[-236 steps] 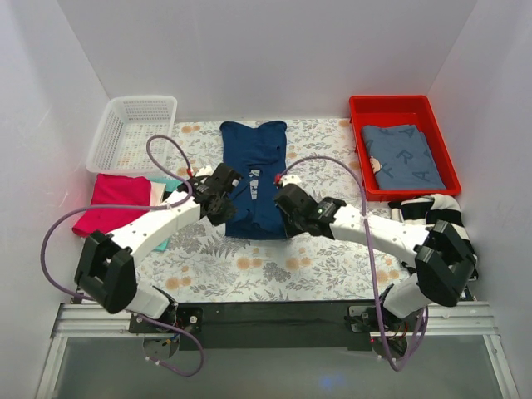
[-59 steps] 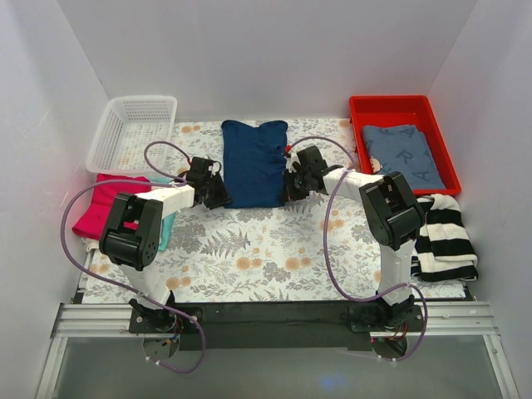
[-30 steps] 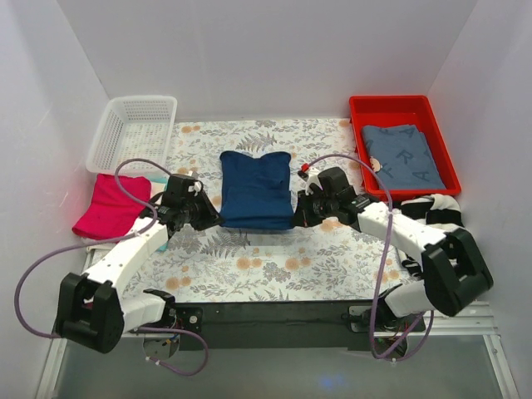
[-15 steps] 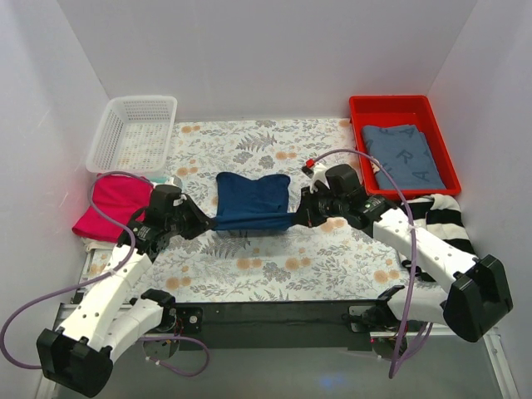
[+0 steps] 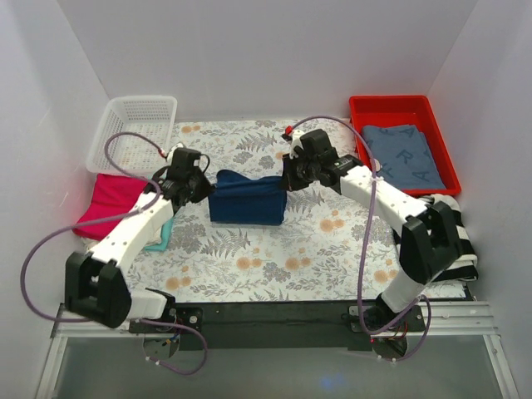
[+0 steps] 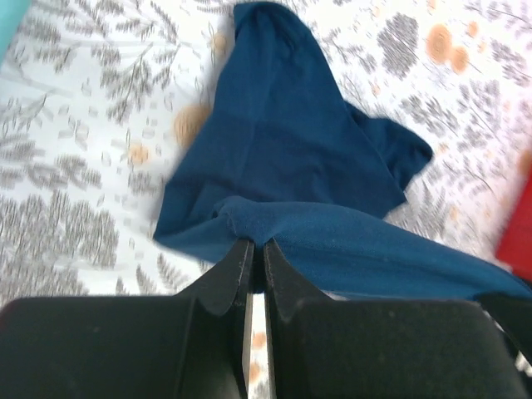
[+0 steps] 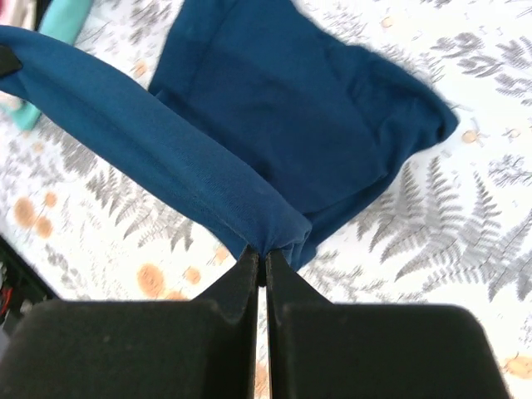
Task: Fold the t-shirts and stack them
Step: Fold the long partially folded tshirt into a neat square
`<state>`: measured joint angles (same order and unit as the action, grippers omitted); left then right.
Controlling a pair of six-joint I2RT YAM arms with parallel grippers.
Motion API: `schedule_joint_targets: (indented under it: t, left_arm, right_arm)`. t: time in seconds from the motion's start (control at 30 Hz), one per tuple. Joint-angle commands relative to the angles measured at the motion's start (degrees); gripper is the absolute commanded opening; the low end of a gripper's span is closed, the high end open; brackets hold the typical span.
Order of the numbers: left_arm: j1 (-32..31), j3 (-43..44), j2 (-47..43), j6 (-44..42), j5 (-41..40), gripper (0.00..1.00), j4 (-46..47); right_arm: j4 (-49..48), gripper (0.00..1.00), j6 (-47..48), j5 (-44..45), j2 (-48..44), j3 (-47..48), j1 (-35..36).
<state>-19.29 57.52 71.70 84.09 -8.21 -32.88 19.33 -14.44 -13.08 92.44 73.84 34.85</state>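
Setting: plain white walls [image 5: 249,50] box in a table [image 5: 249,258] covered with a flower-and-fern cloth.
Around the edge: a white basket [image 5: 133,125] at 10 o'clock; a red tray [image 5: 391,101] at 2 o'clock with a folded grey-blue shirt [image 5: 407,158] inside; a pink shirt [image 5: 112,204] at 9 o'clock with a teal shirt [image 5: 162,233] just beside it; a striped shirt [image 5: 464,262] at 4 o'clock.
Navy shirt [image 5: 247,199]: at the table's middle, partly folded. One edge is lifted and stretched taut between the two arms, and the rest lies flat on the cloth beneath.
Left claw [image 5: 199,189]: pressed nearly together, pinching the 9 o'clock end of the lifted edge; its wrist view shows cloth bunched at the fingertips.
Right claw [image 5: 287,174]: likewise pinching the 3 o'clock end, with only a thin slit between the fingers.
Step in hand: likely the fold in half, with the raised edge held above the lower layer.
Next move: probably to lower both ends together, level and taut, so the edge lands square on the layer below, and only then let go.
Risk: if one side drops first, the fold would likely skew or wrinkle.
Stacking: not yet done for this shirt.
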Motion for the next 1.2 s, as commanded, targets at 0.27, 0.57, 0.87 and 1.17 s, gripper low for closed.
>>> schedule_joint_targets:
  t: [0.27, 0.57, 0.87, 1.17]
  left_arm:
    - [0.8, 17.1, 28.7, -5.0, -6.9, 0.0, 4.5]
    - [0.9, 34.8, 42.2, -7.8, -8.2, 0.13, 2.1]
    - [0.9, 46.8, 43.6, -12.3, -5.9, 0.37, 1.0]
    - [0.9, 33.7, 35.5, -11.5, 2.0, 0.38, -1.0]
  right_arm:
    - [1.1, 0.01, 0.6, 1.4, 18.3, 15.8, -4.7]
    - [3.0, 0.32, 0.7, 0.4, 30.2, 29.8, -8.7]
    - [5.5, 0.41, 0.8, 1.7, 29.9, 35.8, -10.6]
    - [5.7, 0.4, 1.0, 0.0, 19.5, 22.8, -8.4]
